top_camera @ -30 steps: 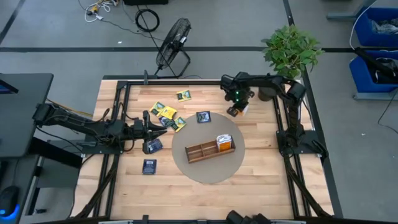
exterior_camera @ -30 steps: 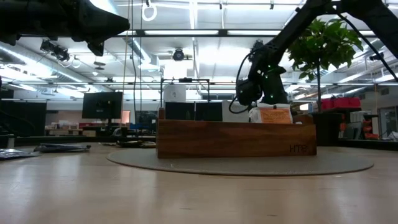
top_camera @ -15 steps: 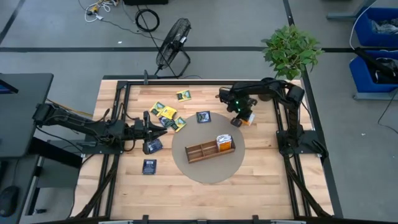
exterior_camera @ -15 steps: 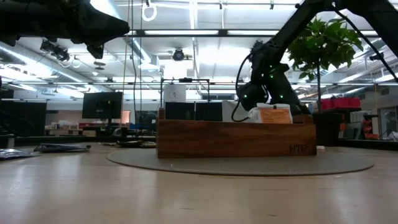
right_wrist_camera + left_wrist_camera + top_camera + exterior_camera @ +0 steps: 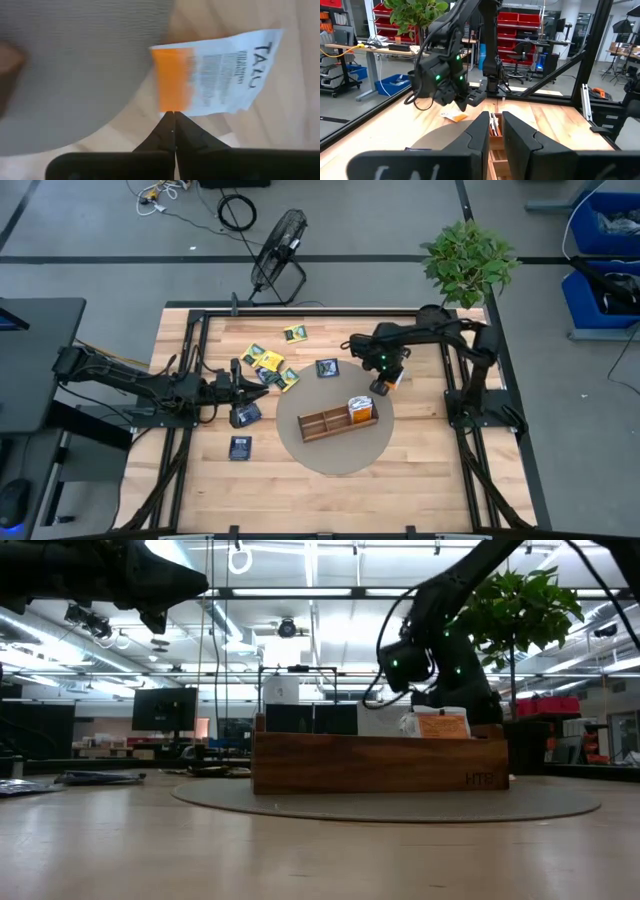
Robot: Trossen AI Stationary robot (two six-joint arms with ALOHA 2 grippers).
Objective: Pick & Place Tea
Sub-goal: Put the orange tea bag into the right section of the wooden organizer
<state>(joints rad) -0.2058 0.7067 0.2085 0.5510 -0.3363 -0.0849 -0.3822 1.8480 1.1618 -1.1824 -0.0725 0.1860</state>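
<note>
we read the right gripper (image 5: 383, 383) as shut but empty above an orange-and-white sachet (image 5: 210, 72), right of centre in the high view. in its own wrist view the two dark fingertips (image 5: 172, 122) meet with no gap at the sachet's orange end, and the sachet runs away from them toward the upper right of that frame, white end farthest off, its long axis slanted a little. so the sachet lies flat on the table below the tips, not held.

what the coming move turns on, we judge, is the short way from this sachet to the wooden tray (image 5: 325, 421), which lies below and left of the gripper in the high view, on the round grey mat (image 5: 300, 452). the gripper is just beside the mat's upper right rim, near the tray's right-hand end, where orange sachets already stand (image 5: 361, 409).

the left gripper (image 5: 243, 391) waits at centre left, fingers nearly together and, as far as we see, holding nothing. loose yellow-and-green sachets (image 5: 266, 362) lie just above it, dark blue ones (image 5: 240, 447) below.
</note>
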